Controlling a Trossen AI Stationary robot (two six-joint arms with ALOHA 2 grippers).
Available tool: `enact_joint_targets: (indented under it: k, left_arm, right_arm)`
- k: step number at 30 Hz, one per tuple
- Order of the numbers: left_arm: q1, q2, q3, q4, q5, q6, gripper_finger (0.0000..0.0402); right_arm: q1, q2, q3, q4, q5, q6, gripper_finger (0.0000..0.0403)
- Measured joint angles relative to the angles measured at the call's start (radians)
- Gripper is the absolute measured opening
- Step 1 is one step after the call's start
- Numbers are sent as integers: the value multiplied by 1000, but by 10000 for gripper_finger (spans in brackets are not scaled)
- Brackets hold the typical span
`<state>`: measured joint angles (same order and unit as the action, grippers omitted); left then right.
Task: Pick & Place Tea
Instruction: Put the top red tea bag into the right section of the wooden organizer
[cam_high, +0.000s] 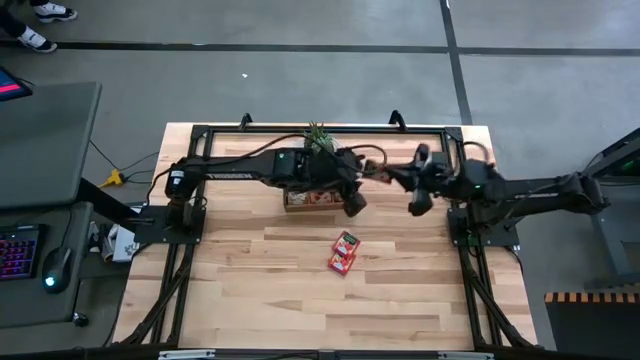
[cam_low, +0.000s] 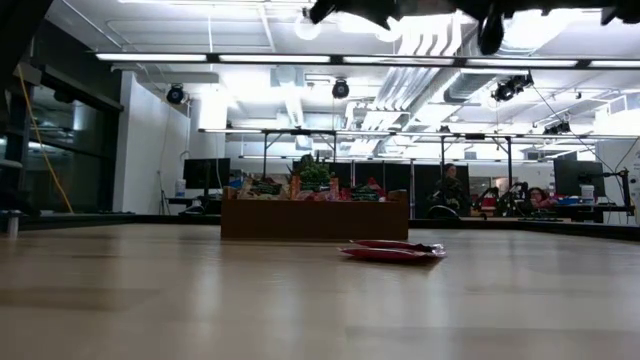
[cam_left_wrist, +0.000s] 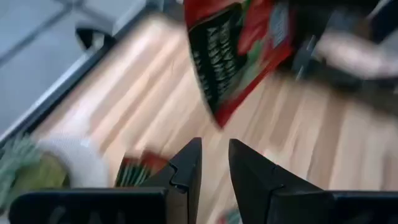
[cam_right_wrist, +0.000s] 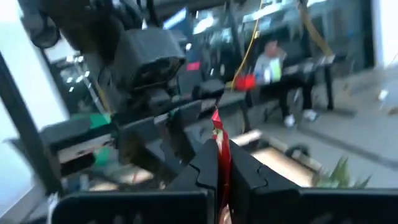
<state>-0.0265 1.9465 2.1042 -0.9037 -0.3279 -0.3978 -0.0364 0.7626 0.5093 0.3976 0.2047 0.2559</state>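
Note:
A red tea sachet (cam_high: 374, 176) hangs in the air right of the wooden tray (cam_high: 300, 200), with my right gripper (cam_high: 386, 178) shut on it. In the left wrist view its printed face (cam_left_wrist: 239, 53) shows, blurred. My left gripper (cam_left_wrist: 214, 163) stands over the tray's right end (cam_high: 352, 203), open a little, with nothing between its fingers. Two more red sachets (cam_high: 344, 252) lie flat on the table nearer the front, one partly on the other (cam_low: 392, 250). The tray (cam_low: 315, 218) holds several sachets. My right gripper pinches the red sachet between its two fingers; the right wrist view shows it edge-on (cam_right_wrist: 217, 132), sticking out past the fingertips. The fingers come about level from the table's right side. The sachet is lifted clear of table and tray.
A green leafy thing (cam_high: 320, 137) sits at the tray's far side. Black frame rails (cam_high: 300, 128) run along the table's far edge and sides. Bare wood (cam_high: 260, 290) lies left of the two sachets. People sit in the room beyond the table (cam_right_wrist: 273, 68).

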Motion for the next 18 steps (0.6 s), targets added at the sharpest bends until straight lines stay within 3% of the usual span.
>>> enact_joint_targets:
  k: [8,13,18]
  left_arm:
    - [0,-12,-2,336,-98,11,79]
    - [1,-10,-2,605,-90,49,79]
    - [2,23,-4,837,-10,87,79]
  right_arm:
    - [0,-171,-1,84,48,-115,5]
    - [-3,-226,-1,187,31,-154,5]
    - [-3,-227,-1,271,20,-179,5]
